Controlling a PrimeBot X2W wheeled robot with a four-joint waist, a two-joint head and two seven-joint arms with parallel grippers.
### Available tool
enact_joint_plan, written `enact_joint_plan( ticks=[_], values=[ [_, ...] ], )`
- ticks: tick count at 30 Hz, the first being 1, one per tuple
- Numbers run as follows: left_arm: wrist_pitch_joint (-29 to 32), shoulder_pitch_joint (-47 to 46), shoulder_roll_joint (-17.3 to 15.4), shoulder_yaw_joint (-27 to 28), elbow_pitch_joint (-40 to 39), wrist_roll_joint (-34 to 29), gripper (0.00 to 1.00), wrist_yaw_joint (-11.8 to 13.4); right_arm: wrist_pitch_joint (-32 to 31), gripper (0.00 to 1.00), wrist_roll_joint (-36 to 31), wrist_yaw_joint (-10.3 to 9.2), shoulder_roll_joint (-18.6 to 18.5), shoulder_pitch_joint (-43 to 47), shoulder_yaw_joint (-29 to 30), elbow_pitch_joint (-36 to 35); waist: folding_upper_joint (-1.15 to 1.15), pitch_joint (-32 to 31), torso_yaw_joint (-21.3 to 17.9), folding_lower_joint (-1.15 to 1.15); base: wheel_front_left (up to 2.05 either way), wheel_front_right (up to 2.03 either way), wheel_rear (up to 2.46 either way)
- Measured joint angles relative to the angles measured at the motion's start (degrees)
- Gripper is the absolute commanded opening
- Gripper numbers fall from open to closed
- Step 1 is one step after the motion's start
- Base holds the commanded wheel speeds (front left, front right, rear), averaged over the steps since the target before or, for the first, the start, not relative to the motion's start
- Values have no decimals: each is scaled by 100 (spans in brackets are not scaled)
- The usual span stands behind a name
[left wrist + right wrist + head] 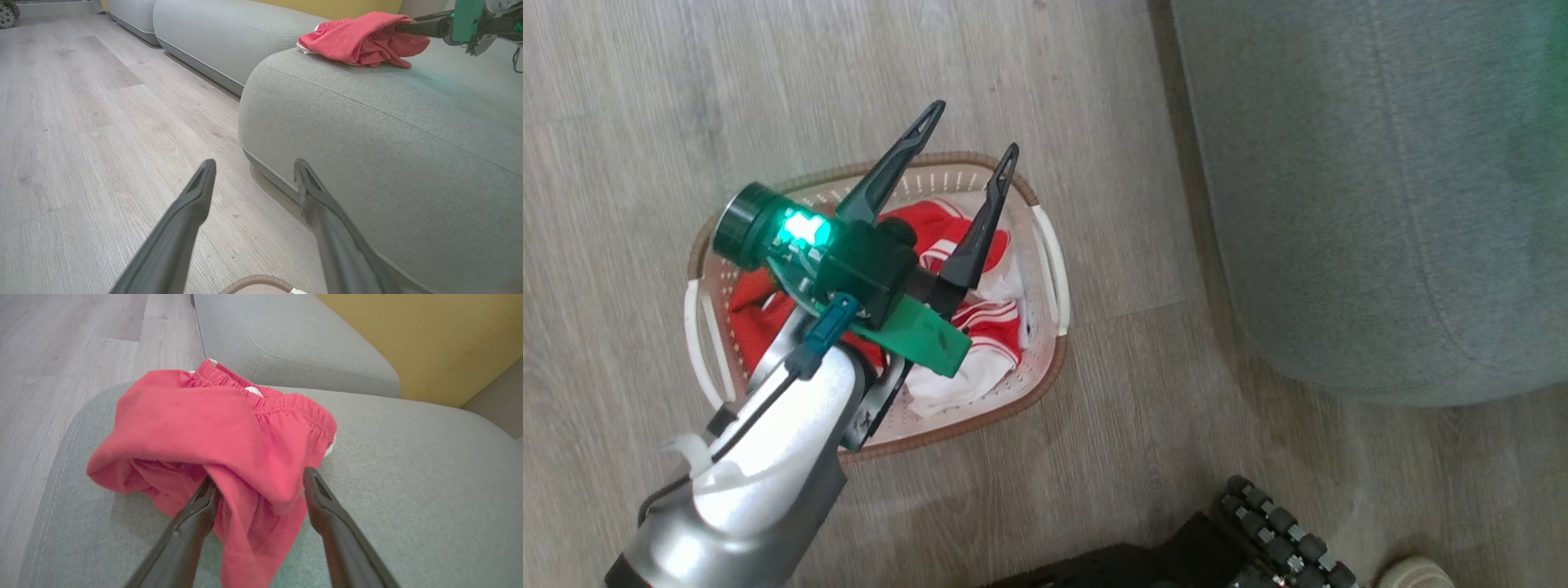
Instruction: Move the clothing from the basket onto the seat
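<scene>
The left gripper (974, 129) hangs above the basket (1037, 371), fingers spread wide and holding nothing. The basket stands on the wood-look floor (645, 122), beside the seat (408, 477) but not touching it. It contains crumpled red and white clothing (988, 322), with white stripes visible on the red fabric. A separate red garment (212, 428) with an elastic waistband lies bunched on top of the seat, near its rounded edge. The right gripper (260, 477) is positioned at this garment, its two fingers apart. A fold of the red fabric lies between them and drapes over the tip of one finger; the fingers are not pressed onto it. In the left wrist view, the right gripper reaches the garment from the side.
</scene>
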State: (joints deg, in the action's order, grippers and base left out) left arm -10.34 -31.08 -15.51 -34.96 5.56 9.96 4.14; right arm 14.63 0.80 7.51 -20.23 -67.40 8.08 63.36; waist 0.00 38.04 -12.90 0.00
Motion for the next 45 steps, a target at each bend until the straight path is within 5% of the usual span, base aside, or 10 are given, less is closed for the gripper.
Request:
enact_joint_plan(
  ticks=[25,45],
  values=[
    [-394,1238,301,701,597,781,100,327,-1,100,1841,0,-74,1827,-1827,-1704,0,-1990,237,-1,0,0,0],
    [-394,3403,888,2168,316,735,100,493,-1,100,1287,0,1522,5024,-1345,-3726,0,-3685,1167,-1,0,0,0]
  ],
)
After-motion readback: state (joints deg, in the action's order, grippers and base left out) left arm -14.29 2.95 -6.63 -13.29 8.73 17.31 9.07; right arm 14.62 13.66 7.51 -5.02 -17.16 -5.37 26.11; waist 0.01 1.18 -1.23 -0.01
